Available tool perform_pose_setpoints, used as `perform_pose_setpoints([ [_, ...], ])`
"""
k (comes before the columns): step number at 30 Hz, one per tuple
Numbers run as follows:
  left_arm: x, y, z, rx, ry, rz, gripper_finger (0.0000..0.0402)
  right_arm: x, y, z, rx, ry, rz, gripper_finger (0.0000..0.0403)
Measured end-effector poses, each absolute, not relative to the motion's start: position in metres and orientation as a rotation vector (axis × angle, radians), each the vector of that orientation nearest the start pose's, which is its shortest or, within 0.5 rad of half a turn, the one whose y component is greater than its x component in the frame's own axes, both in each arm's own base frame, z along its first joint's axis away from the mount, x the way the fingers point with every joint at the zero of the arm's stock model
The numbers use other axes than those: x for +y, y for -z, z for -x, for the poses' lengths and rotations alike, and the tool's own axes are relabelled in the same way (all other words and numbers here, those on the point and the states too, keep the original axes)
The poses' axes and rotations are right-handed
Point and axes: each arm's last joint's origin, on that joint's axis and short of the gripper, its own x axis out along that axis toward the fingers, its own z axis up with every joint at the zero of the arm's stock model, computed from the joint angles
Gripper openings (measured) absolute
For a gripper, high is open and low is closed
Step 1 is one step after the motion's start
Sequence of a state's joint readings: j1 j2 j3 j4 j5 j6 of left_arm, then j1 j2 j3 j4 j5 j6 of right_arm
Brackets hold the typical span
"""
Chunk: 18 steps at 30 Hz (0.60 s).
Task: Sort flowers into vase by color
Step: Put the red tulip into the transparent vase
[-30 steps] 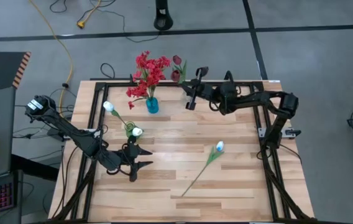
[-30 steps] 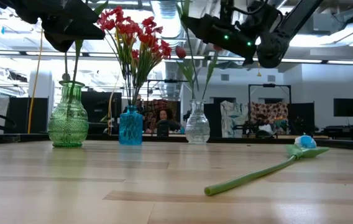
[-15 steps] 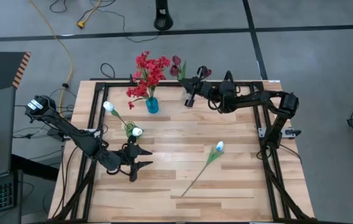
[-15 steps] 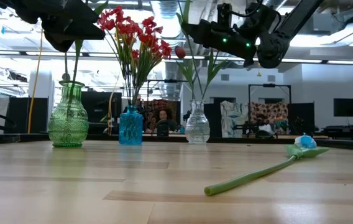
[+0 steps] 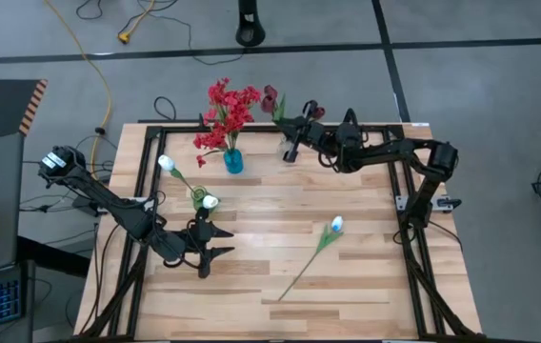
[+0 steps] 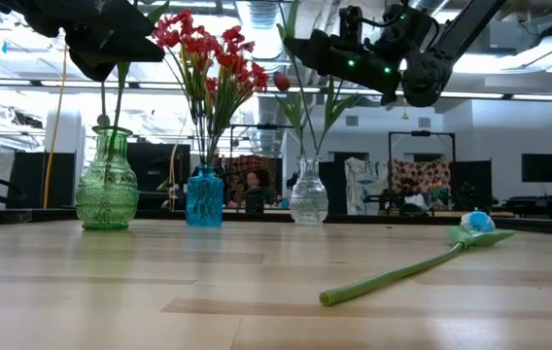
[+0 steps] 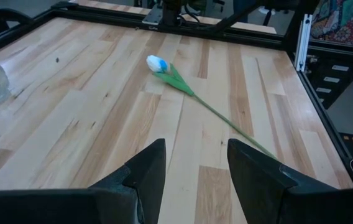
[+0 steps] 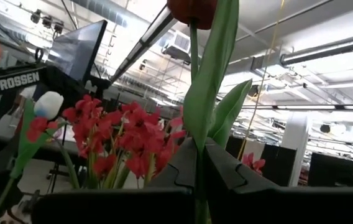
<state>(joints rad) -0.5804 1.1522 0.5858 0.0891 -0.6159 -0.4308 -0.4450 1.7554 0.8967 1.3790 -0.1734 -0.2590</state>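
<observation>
Left end effector [image 5: 206,250]: you have it parked low over the near-left part of the table [image 5: 366,276], fingers partly open and empty; its wrist view looks straight at the loose flower, so it seems placed to take that one.

Green vase [image 6: 106,182]: it stands at the left of the row and carries two white tulips [image 5: 167,164], so you can read white as this vase's colour.

Blue vase [image 6: 204,197]: next along, it holds the red blossoms [image 5: 228,112], bunched upright.

Clear vase [image 6: 308,192]: it sits at the back of the table under the right arm, with two maroon tulips [image 5: 270,95] already in it, one leaning left, one right.

Right end effector [image 5: 295,134]: it is closed on the stem of a third maroon tulip [image 5: 315,111], held upright over the clear vase; whether the stem's foot is inside the neck yet you cannot tell from here.

Loose white tulip [image 5: 335,226]: it lies flat on the right-centre boards, well apart from the vases, stem trailing toward the near edge. By colour it belongs in the green vase.
</observation>
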Motion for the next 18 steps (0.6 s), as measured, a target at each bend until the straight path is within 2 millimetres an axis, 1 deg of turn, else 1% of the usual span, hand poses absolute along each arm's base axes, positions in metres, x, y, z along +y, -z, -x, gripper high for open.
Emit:
perform_pose_setpoints([
  [3, -0.114, -0.222, -0.204, 0.377, -0.119, 0.156, 0.0160, -0.149, -0.266, -0.324, -0.488, 0.331, 0.402, 0.0040],
  [6, -0.114, -0.222, -0.204, 0.377, -0.119, 0.156, 0.0160, -0.150, -0.260, -0.325, -0.550, 0.342, 0.382, 0.0040],
  [8, -0.114, -0.222, -0.204, 0.377, -0.119, 0.157, 0.0160, -0.152, -0.252, -0.328, -0.574, 0.340, 0.366, 0.0040],
  [13, -0.114, -0.222, -0.204, 0.378, -0.117, 0.160, 0.0160, -0.157, -0.239, -0.335, -0.540, 0.402, 0.345, 0.0040],
  [18, -0.114, -0.222, -0.204, 0.377, -0.118, 0.154, 0.0160, -0.158, -0.239, -0.335, -0.536, 0.423, 0.363, 0.0040],
])
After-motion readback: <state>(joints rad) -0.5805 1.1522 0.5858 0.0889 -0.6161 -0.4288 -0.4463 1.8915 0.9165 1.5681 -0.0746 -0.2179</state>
